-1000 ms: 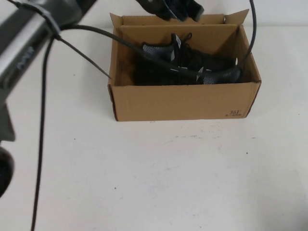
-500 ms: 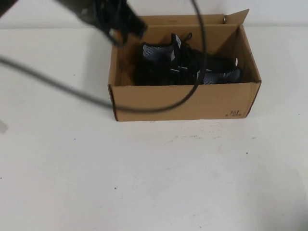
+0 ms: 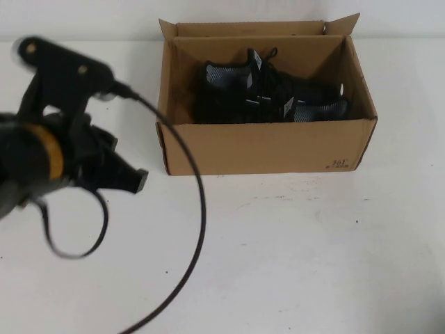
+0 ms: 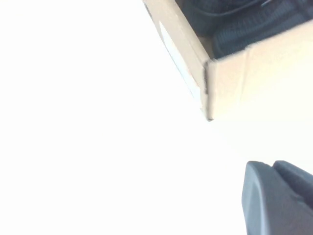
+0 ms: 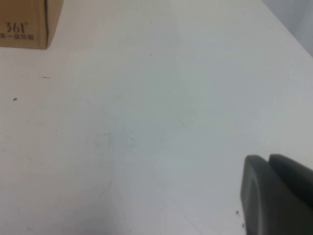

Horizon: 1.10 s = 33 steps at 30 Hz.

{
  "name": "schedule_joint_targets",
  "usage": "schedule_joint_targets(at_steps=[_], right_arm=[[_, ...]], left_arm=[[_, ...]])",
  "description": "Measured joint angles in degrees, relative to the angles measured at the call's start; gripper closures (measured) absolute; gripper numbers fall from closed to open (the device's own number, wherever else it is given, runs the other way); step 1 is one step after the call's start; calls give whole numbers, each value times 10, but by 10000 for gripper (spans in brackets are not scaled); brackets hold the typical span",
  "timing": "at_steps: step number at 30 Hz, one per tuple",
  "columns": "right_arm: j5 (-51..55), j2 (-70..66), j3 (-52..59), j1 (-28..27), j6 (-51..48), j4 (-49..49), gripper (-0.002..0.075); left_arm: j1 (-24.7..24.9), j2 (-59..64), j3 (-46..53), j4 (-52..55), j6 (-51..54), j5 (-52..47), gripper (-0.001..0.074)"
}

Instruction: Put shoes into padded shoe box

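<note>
Broadly, the white table (image 3: 292, 257) fills the scene, and the padded shoe box (image 3: 268, 146) sits on its far side, a plain brown corrugated carton with short flaps standing up along its far edge and a small dark printed mark at the near right corner. Both shoes (image 3: 268, 94) already lie inside it, black knit with pale dash marks, grey-white collar lining showing at two ends, laces uppermost; they look settled below the rim, so the task appears essentially done. The left gripper (image 3: 115, 170) hangs over the table to the left of the box, near its near left corner but apart from it, and whether its fingers are wide or narrow I cannot tell. A black cable (image 3: 198, 209) loops from that arm across the table, passing just beside the box's left wall. The likeliest trouble is that cable snagging the box corner or a flap and dragging the light carton as the arm moves. The right gripper (image 5: 279, 196) shows as two closed fingertips in its own wrist view, over bare table to the right of the box.
</note>
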<state>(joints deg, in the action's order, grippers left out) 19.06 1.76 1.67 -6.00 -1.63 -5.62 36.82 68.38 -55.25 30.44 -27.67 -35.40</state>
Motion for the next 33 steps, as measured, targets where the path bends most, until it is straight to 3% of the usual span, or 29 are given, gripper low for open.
schedule_joint_targets(at_steps=[6,23,29,33], right_arm=[[0,0,0,0,0,0,734],[0,0,0,0,0,0,734],[0,0,0,0,0,0,734],[0,0,0,0,0,0,734]], left_arm=[[1,-73,82,5,-34,77,737],[1,-81,94,8,-39,4,738],[1,-83,112,5,-35,70,738],[-1,-98,139,-42,53,138,738]])
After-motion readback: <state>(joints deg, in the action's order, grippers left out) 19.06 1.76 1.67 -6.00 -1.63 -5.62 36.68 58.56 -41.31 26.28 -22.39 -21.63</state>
